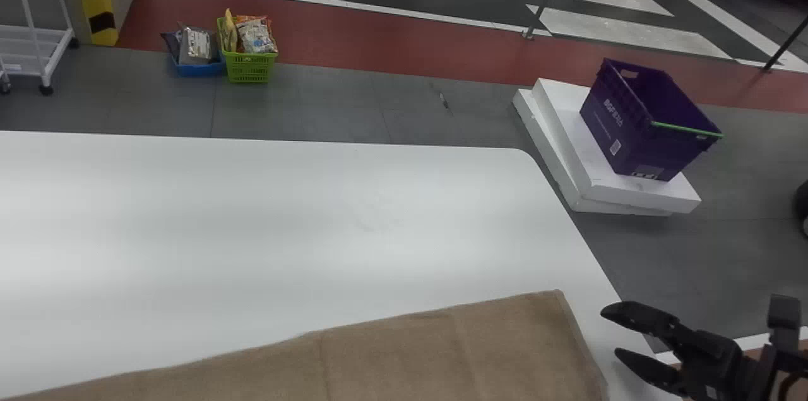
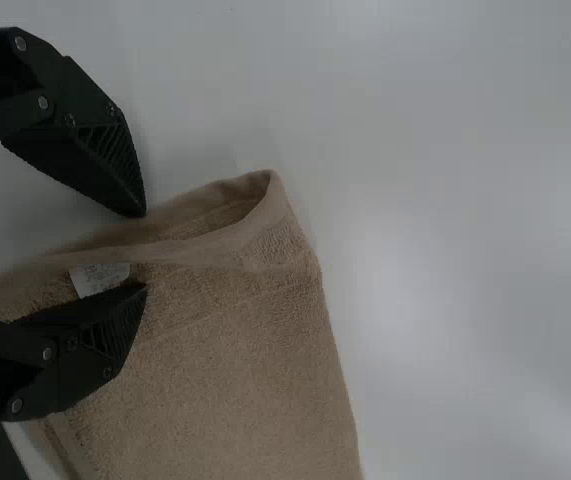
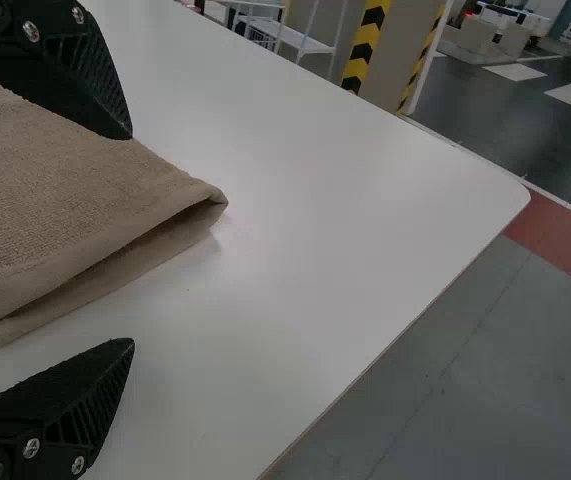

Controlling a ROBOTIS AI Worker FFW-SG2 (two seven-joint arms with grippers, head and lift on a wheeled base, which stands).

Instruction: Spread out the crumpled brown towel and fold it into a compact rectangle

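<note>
Folding seems the step in hand: the left tool (image 2: 143, 251) and right tool (image 3: 131, 240), both open, should next pinch the doubled brown towel (image 1: 404, 357).

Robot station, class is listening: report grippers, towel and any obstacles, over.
Left gripper and right gripper open, near towel edges. Brown towel doubled over on table, still long. Purple crate beyond table, likely no obstacle.

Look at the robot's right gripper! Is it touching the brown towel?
Apart. The head view shows a strip of the white table between the right gripper and the near side edge of the brown towel.
</note>
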